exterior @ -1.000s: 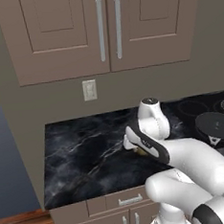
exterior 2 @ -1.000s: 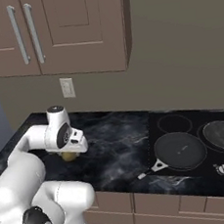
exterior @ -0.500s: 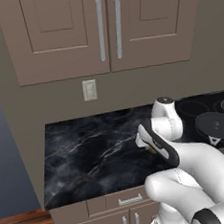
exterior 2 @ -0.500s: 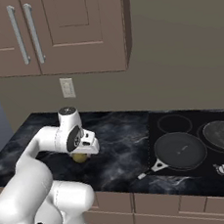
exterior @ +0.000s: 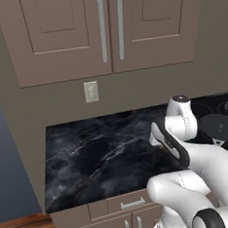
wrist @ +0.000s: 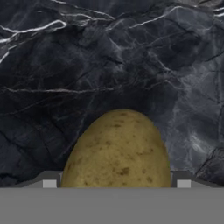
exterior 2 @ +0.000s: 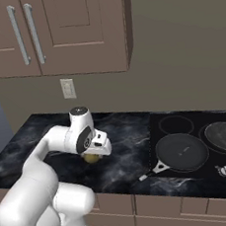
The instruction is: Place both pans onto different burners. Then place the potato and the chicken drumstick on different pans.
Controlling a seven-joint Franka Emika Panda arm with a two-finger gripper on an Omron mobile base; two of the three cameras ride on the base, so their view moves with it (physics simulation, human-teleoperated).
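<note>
Pincer [exterior 2: 93, 156] clenched on the potato [exterior 2: 92, 158], held just above the black marbled desk [exterior 2: 125, 158], left of the cooktop [exterior 2: 196, 125] in the right base view. Seen along the hand, potato [wrist: 117, 151] yellowish-tan and speckled, oval, wedged between the two finger bases at the bottom corners, dark veined stone behind it. In the left base view, hand largely hidden behind the arm's own wrist, with a sliver of potato perhaps peeking at its underside; cannot tell for sure. Two pans on the cooktop, on separate burners: black pan [exterior 2: 182, 150] on the front left ring, short light grey handle [exterior 2: 160, 166] pointing toward the desk's front edge; dark grey pan [exterior 2: 225, 134] just beside it to the right, partly cut by the frame edge. Back left burner [exterior 2: 174, 124] bare, rings plain to see. Small silver knobs [exterior 2: 222, 170] along the cooktop's front strip. From the left base view, black pan [exterior: 219, 125] visible beyond the arm. Wall outlet [exterior 2: 68, 88] above the desk, brown upper cabinets [exterior: 103, 29] with long metal pulls overhead, drawers [exterior: 131, 203] beneath the desk.
</note>
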